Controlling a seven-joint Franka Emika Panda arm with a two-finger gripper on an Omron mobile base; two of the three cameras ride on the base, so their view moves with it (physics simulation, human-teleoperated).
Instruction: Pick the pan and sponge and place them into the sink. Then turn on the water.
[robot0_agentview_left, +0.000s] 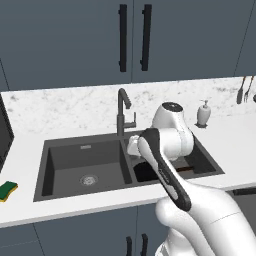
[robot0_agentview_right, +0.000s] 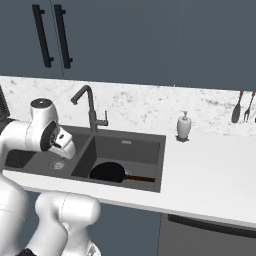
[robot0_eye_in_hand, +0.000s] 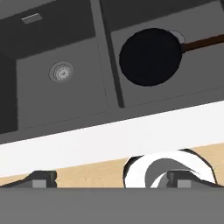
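Note:
The black pan (robot0_eye_in_hand: 151, 57) lies flat in the right basin of the dark grey sink (robot0_eye_in_hand: 65, 100), its brown handle (robot0_eye_in_hand: 203, 42) pointing right. From the right base view the pan (robot0_agentview_right: 107, 173) rests near the front wall of the sink (robot0_agentview_right: 135, 150). On the white counter left of the sink (robot0_agentview_left: 65, 160) lies the green and yellow sponge (robot0_agentview_left: 7, 190). My gripper (robot0_eye_in_hand: 111, 180) hangs open and empty above the sink's front edge, and its fingers are spread wide. No water shows at the faucet (robot0_agentview_left: 121, 112).
A white soap dispenser (robot0_agentview_right: 184, 125) stands on the counter right of the sink. Utensils (robot0_agentview_right: 240, 107) hang against the marble backsplash at far right. Dark cabinets with black handles run above the counter. The left basin holds just its drain (robot0_eye_in_hand: 61, 71).

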